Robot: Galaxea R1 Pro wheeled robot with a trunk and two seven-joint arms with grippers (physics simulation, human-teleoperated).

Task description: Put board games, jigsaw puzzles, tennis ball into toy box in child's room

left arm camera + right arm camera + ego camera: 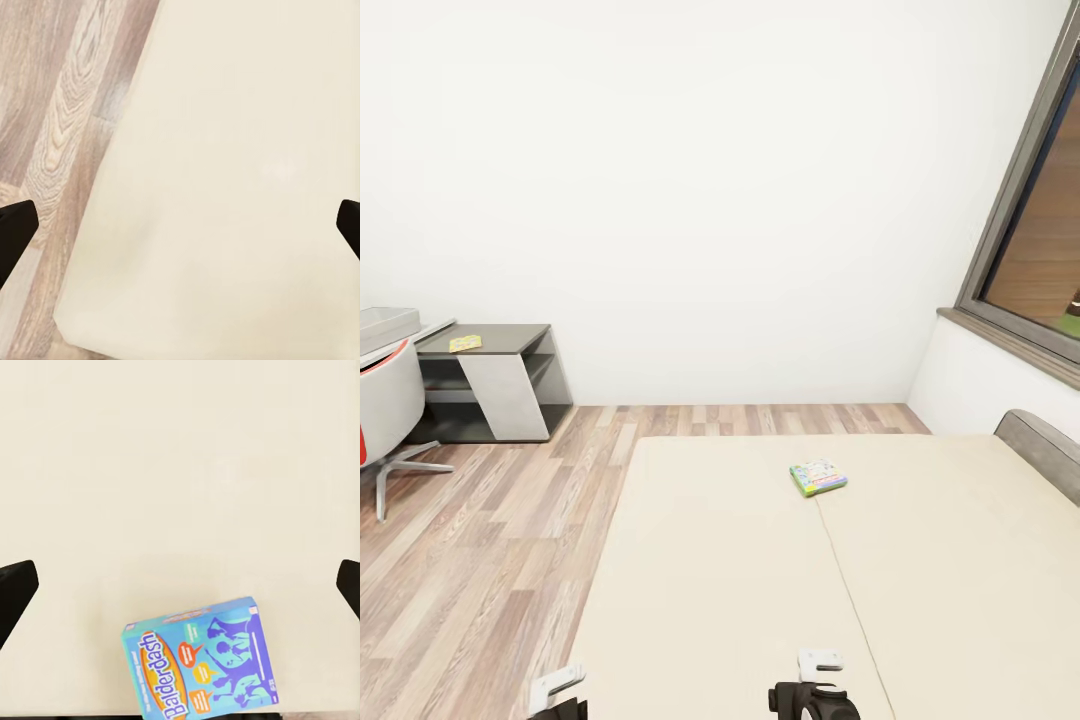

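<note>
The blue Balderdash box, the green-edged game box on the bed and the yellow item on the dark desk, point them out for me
Blue Balderdash box [201,666]: right wrist view, middle of its cover.
Green-edged game box [819,477]: head view, centre of its colourful lid.
Yellow item [465,343]: head view, its top face, on the dark desk [510,340].

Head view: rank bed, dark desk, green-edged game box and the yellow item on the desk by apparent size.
1. bed
2. dark desk
3. green-edged game box
4. yellow item, though farther away, so true size unsure.
</note>
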